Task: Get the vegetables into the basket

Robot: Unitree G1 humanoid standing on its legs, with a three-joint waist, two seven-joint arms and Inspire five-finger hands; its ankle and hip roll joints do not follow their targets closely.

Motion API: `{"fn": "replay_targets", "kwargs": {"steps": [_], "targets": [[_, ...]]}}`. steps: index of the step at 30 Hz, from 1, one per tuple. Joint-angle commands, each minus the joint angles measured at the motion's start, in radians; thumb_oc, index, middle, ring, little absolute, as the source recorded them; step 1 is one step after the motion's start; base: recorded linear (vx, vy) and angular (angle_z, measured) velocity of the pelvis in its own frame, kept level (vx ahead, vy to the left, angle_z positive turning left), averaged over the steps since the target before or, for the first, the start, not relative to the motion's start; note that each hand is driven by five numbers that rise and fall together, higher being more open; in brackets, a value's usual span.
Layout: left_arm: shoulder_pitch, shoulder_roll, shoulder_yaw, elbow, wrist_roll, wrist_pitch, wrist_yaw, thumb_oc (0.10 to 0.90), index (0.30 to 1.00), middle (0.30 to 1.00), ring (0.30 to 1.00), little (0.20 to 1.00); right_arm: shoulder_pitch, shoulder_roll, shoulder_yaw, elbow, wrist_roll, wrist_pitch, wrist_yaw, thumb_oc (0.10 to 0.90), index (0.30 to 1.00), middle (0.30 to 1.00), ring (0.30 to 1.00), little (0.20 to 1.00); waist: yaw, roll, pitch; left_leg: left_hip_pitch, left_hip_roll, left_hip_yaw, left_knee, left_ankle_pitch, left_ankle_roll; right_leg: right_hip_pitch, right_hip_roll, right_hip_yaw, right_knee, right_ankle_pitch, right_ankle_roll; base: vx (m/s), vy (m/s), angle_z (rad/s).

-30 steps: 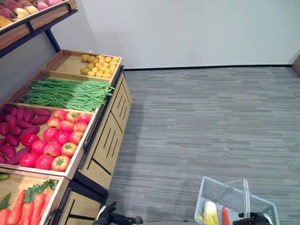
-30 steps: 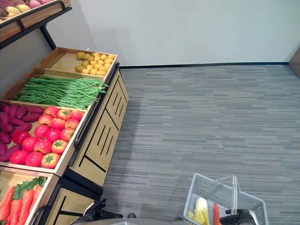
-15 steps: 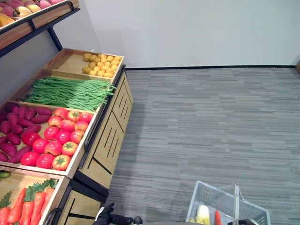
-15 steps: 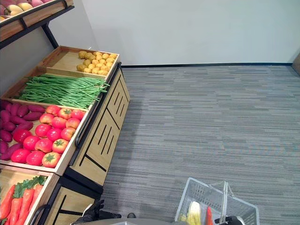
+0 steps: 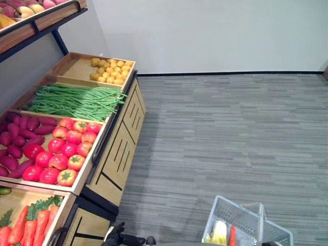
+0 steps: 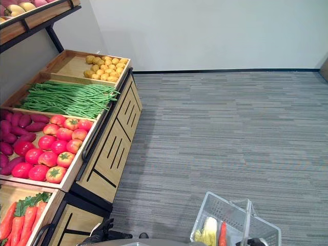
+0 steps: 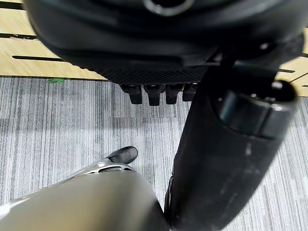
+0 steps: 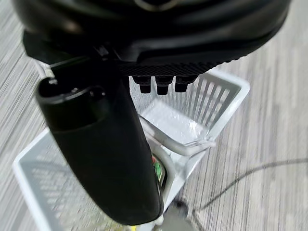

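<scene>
Carrying the basket [image 5: 231,210] low at the right, over the grey carpet floor [image 5: 230,128]. Gripping its white handle [image 8: 180,147] with the right hand [image 8: 101,144]: fingers [image 8: 163,86] curled over, thumb folded alongside, the handle running out from under the thumb. Already holding two vegetables inside: a pale yellow-and-white napa cabbage [image 5: 219,231] and, just beside it, an orange carrot [image 5: 232,237], both leaning against the nearer wall.

Keeping the left hand [image 5: 119,237] low by the foot of the wooden counter [image 5: 120,148], with nothing in it; cannot tell from the wrist view how its fingers stand.

Along the counter, from far to near: potatoes [image 5: 108,70] in the farthest bin, green beans [image 5: 77,101] next, then tomatoes [image 5: 69,148] sharing a bin with purple sweet potatoes [image 5: 18,143], then leafy carrots [image 5: 25,225] in the nearest bin.

Compared with a second ago: whole view shifted slightly, so a camera move rather than any move of the bins. Basket now sitting a little further left in the view, closer to the counter, with less of the right hand showing at the bottom edge. Same napa cabbage and carrot inside, in the same order. Since half a second ago, hardly any shift of bins or left hand. Produce in the bins unchanged.
</scene>
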Motion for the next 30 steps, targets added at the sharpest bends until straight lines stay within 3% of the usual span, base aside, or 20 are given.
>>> {"fn": "replay_targets", "kwargs": {"steps": [1,2,9,23,24,25,30], "targets": [[0.010,0.053,-0.008,0.070,0.049,0.017,0.005,0.900,1.000,1.000,1.000,1.000,-0.070,-0.083,-0.042,0.058,0.012,-0.005,-0.053,0.490,0.426,0.426,0.426,0.426,0.021,-0.075,0.009,0.058,0.023,-0.018,0.002,-0.085,-0.036,-0.049,-0.044,-0.035,0.000,0.047,0.036,0.00,0.000,0.00],[0.011,0.054,-0.007,0.070,0.047,0.017,0.005,0.900,1.000,1.000,1.000,1.000,-0.070,-0.096,-0.051,0.058,0.017,-0.004,-0.054,0.400,0.300,0.300,0.300,0.300,0.021,-0.076,0.009,0.057,0.023,-0.018,0.002,-0.086,-0.036,-0.049,-0.044,-0.035,0.000,0.047,0.036,0.00,0.000,0.00],[0.013,0.056,-0.006,0.068,0.038,0.018,-0.002,0.900,1.000,1.000,1.000,1.000,-0.083,-0.164,-0.075,0.072,0.009,0.002,-0.052,0.400,0.300,0.300,0.300,0.300,0.019,-0.074,0.010,0.054,0.024,-0.019,0.002,-0.083,-0.037,-0.050,-0.044,-0.037,0.000,0.050,0.037,0.00,0.000,0.00],[0.004,0.057,-0.008,0.083,0.033,0.022,-0.005,0.900,1.000,1.000,1.000,1.000,-0.103,-0.197,-0.063,0.079,-0.013,0.004,-0.046,0.400,0.300,0.300,0.300,0.300,0.016,-0.079,0.011,0.050,0.032,-0.018,0.002,-0.080,-0.040,-0.054,-0.036,-0.038,0.000,0.049,0.034,0.00,0.000,0.00],[0.004,0.057,-0.007,0.084,0.031,0.022,-0.004,0.900,1.000,1.000,1.000,1.000,-0.105,-0.201,-0.066,0.081,-0.012,0.004,-0.047,0.559,0.522,0.522,0.522,0.522,0.016,-0.079,0.011,0.050,0.032,-0.017,0.002,-0.080,-0.040,-0.054,-0.036,-0.038,0.000,0.049,0.034,0.00,0.000,0.00],[0.004,0.057,-0.007,0.084,0.030,0.022,-0.004,0.900,1.000,1.000,1.000,1.000,-0.108,-0.204,-0.068,0.082,-0.009,0.004,-0.048,0.900,1.000,1.000,1.000,1.000,0.016,-0.080,0.011,0.050,0.032,-0.017,0.002,-0.080,-0.040,-0.054,-0.035,-0.038,0.000,0.049,0.034,0.00,0.000,0.00],[0.000,0.060,-0.004,0.099,0.030,0.024,-0.010,0.900,1.000,1.000,1.000,1.000,-0.120,-0.222,-0.074,0.099,0.013,0.004,-0.014,0.900,1.000,1.000,1.000,1.000,0.018,-0.082,0.007,0.051,0.031,-0.021,0.002,-0.082,-0.040,-0.053,-0.038,-0.040,0.000,0.049,0.034,0.00,0.000,0.00]]}}
